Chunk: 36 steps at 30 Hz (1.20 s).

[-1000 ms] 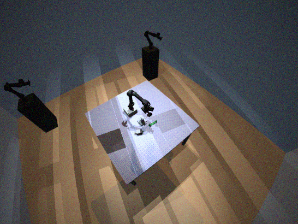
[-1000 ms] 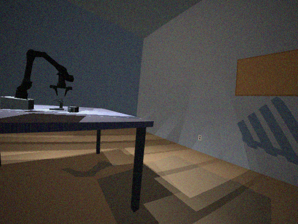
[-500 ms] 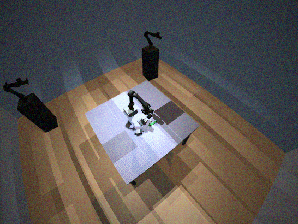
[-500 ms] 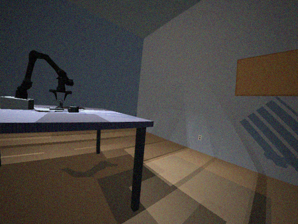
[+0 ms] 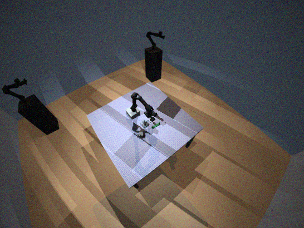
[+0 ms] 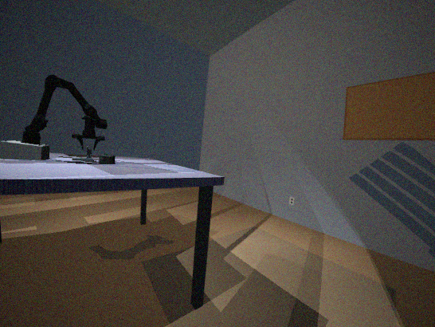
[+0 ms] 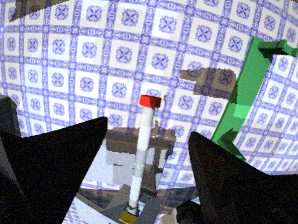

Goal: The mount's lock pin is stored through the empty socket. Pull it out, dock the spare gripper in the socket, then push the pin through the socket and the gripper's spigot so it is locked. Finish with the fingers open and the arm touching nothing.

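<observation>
The lock pin has a red head [image 7: 150,101] and a white shaft [image 7: 142,150]. In the wrist view its lower end meets the grey mount [image 7: 149,204] [image 5: 145,123] beside a yellow part. The socket itself is mostly out of view. My gripper [image 7: 149,130] [image 6: 88,148] is open, with one finger on each side of the shaft in the wrist view and visible space on both sides. In the exterior view the fingertips hang just above the small mount. The spare gripper [image 5: 140,134] appears as a dark shape beside the mount; its details are too small to tell.
A green bracket-like piece [image 7: 240,95] [image 5: 156,125] lies on the patterned table beyond the right finger. The arm's pale base block [image 5: 132,112] [image 6: 24,151] stands behind the mount. A small dark block [image 6: 107,159] stands beside the mount in the exterior view. Shadows cross the table.
</observation>
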### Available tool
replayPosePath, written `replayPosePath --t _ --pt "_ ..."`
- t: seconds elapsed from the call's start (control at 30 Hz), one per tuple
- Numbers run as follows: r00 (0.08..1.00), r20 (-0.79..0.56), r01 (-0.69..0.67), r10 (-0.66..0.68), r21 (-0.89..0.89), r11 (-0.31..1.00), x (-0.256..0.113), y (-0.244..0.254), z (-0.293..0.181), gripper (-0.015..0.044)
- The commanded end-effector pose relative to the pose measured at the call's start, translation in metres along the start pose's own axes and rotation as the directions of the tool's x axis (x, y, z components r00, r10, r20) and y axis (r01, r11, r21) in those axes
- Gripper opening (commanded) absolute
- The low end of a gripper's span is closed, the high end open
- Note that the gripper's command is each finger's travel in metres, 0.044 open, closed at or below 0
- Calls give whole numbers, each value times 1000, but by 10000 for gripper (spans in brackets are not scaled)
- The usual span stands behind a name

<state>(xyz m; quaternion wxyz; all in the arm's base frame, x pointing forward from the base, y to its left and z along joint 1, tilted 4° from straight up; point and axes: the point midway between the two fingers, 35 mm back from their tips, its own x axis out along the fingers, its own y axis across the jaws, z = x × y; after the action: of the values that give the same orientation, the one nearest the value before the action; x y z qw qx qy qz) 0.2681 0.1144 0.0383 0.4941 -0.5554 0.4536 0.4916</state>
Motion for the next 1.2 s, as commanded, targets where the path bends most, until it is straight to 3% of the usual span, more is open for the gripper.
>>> replayPosePath --t 0.0,0.47,0.83,1.17 --pt "1000 2 -9 9 -4 1000 8 2 0 300" --pt "1000 2 -9 9 -4 1000 23 3 0 300" --pt "1000 2 -9 9 -4 1000 23 3 0 11" --pt "1000 23 -11 11 -5 1000 22 3 1 0"
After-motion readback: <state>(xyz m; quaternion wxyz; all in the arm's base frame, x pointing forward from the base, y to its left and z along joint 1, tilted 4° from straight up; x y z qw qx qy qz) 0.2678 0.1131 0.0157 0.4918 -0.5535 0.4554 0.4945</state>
